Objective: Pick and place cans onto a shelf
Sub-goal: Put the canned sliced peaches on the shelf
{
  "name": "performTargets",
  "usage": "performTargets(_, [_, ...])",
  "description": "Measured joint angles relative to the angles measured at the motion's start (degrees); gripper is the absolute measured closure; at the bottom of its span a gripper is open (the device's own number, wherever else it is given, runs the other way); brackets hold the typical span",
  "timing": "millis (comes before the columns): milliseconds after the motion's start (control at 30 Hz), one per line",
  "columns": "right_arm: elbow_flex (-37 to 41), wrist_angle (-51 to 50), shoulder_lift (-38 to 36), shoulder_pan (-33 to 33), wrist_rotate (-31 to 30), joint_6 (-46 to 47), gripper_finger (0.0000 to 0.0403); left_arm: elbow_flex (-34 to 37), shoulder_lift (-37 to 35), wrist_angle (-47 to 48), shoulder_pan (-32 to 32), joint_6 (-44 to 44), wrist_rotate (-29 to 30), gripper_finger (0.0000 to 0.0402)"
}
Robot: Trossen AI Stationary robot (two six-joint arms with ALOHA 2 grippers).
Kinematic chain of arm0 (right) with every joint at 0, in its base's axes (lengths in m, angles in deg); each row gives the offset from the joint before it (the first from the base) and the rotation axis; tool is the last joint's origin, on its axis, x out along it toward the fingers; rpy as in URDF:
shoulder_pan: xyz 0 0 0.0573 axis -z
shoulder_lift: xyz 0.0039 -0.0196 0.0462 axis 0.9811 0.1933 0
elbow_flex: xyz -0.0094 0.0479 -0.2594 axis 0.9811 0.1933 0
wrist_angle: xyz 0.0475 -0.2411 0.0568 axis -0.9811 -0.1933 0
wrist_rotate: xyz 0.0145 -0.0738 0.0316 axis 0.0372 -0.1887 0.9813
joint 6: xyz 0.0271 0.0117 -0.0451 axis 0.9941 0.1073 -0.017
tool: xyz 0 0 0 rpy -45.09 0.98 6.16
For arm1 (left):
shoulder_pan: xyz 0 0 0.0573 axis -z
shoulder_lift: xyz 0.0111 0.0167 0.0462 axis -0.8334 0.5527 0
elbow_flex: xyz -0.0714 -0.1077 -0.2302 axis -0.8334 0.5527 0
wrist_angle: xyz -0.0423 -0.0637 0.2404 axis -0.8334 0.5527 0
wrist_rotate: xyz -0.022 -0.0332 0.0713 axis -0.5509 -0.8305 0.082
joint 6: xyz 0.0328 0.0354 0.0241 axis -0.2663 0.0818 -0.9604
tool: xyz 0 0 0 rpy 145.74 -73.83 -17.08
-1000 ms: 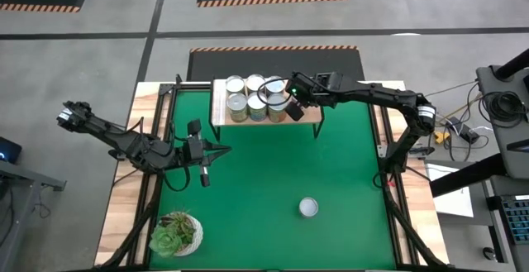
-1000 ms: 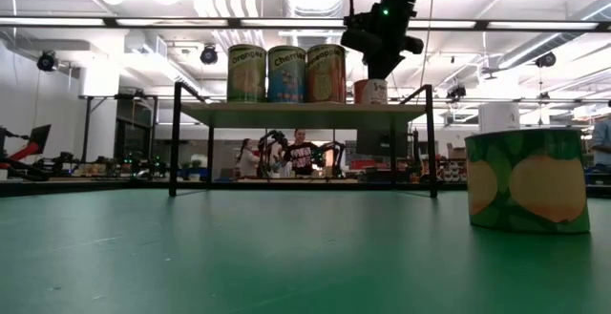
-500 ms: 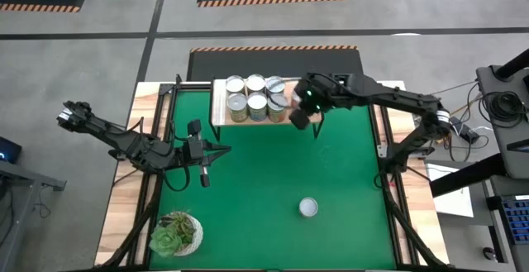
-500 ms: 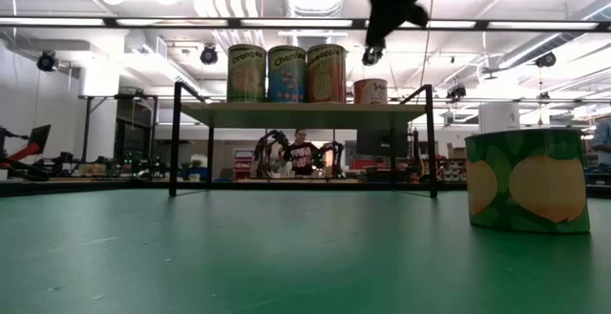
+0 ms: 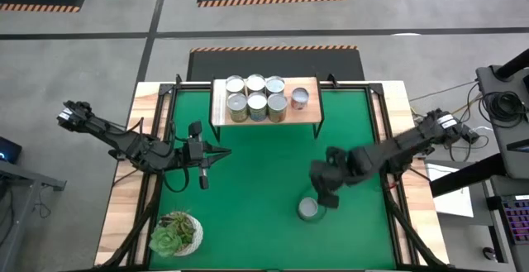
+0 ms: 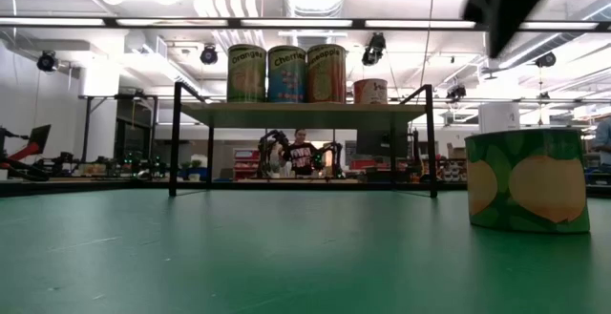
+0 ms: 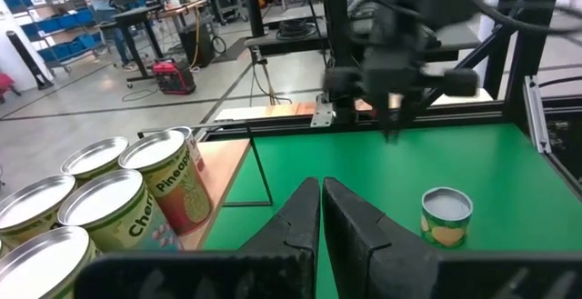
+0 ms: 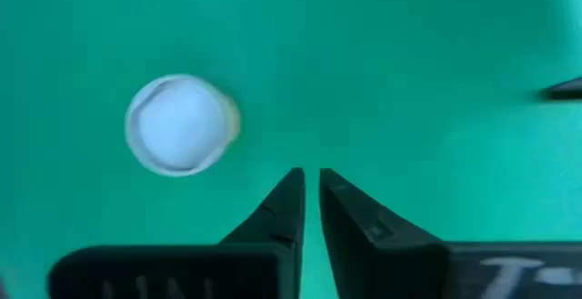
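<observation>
The shelf (image 5: 310, 115) stands at the table's far edge with several cans (image 5: 256, 97) standing on it; in the low view they show as a row (image 6: 286, 73) on the board. One more can (image 5: 310, 211) stands alone on the green mat near the front edge, large at the right in the low view (image 6: 527, 180). My right gripper (image 5: 327, 198) hangs shut just above and to the far side of this can (image 8: 180, 123), pointing steeply down and holding nothing. My left gripper (image 5: 226, 148) waits shut, left of centre, pointing level toward the right (image 7: 320, 185).
A potted green succulent (image 5: 175, 233) sits at the near left corner. The wooden table rim (image 5: 124, 214) and black frame rails border the mat. Bare green mat lies between the shelf and the lone can. People stand in the room behind (image 6: 301, 152).
My right gripper has swung away from the shelf's right part toward the table's near edge and a little lower, tipping to point more steeply down, and now hangs by the lone can. The cans on the shelf stay as they stood.
</observation>
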State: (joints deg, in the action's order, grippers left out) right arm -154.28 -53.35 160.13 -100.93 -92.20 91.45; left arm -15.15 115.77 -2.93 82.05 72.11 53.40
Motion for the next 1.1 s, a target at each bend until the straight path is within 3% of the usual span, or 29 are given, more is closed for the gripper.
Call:
performTargets(167, [7.38,8.79,0.12,-7.79,-0.21,8.50,0.0319,-0.01,0.00,0.06,0.00,0.02,0.00,0.0402])
performTargets(333, [13.07,14.52,0.28,-11.00,-4.58,7.39,0.0245,0.00,0.00,0.06,-0.02,-0.29,0.00,0.0402])
performTargets(467, [17.22,21.36,0.28,-10.92,-4.60,4.94,0.0222,0.03,0.26,0.03,-0.03,0.79,-1.27,0.0402])
performTargets(667, [21.19,25.84,0.28,-10.92,-7.27,4.61,0.0268,0.09,9.69,-7.01,0.69,5.66,-16.00,0.0402])
performTargets(867, [24.23,32.75,0.28,-10.92,-9.87,4.72,0.0349,-1.52,26.91,-17.80,1.13,4.27,-16.42,0.0402])
performTargets(1000, [26.70,39.64,0.28,-10.92,-9.89,4.68,0.0388,-7.67,37.67,-21.69,0.37,0.49,-16.41,0.0402])
performTargets(1100, [28.29,42.15,0.28,-10.92,-10.07,4.70,0.0393,-13.68,45.43,-20.65,-0.58,-2.14,-16.42,0.0402])
